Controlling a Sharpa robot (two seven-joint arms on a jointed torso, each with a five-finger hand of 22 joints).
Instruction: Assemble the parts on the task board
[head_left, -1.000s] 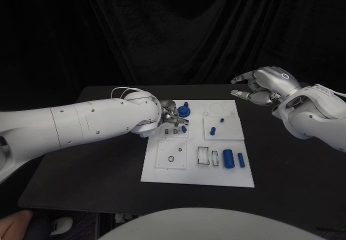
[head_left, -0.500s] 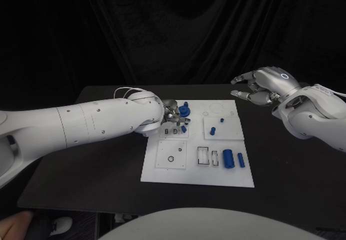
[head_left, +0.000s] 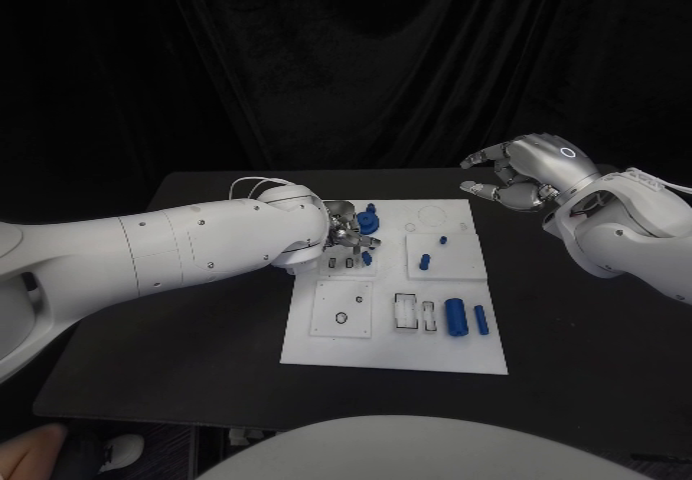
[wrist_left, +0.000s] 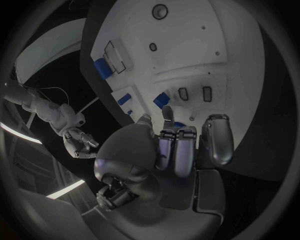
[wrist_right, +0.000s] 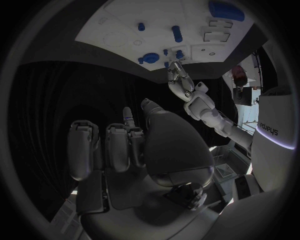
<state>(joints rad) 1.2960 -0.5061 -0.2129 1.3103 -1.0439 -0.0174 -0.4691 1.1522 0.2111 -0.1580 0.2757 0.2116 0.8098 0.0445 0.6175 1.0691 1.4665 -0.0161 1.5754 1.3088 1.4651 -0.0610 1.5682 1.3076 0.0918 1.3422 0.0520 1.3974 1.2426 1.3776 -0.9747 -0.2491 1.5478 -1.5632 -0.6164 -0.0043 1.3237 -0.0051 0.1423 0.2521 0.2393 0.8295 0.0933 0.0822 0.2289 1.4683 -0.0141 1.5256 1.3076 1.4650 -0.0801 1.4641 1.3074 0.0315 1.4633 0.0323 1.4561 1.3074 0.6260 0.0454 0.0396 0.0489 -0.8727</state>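
While bent over the task board (head_left: 325, 345)'s far-left corner, left robot hand (head_left: 343, 232) reaching, seemingly, for a small blue part (head_left: 366, 257): likely light, rigid, slippery; best gripped across its sides. Right robot hand (head_left: 522, 175) hovering loosely curled, holding nothing.

The left hand (head_left: 343, 232) sat at the far left corner of the task board (head_left: 325, 345), its palm screened in the head view by the robot's own forearm, so what its fingertips met could not be made out. In the left wrist view, its curled fingers (wrist_left: 177, 150) covered the board just beyond them, and a small blue part (wrist_left: 164, 99) showed only in part past their tips; whether they touched it was unclear. The right hand (head_left: 522, 173) hung off the board's far right corner, its palm side turned from the head camera.
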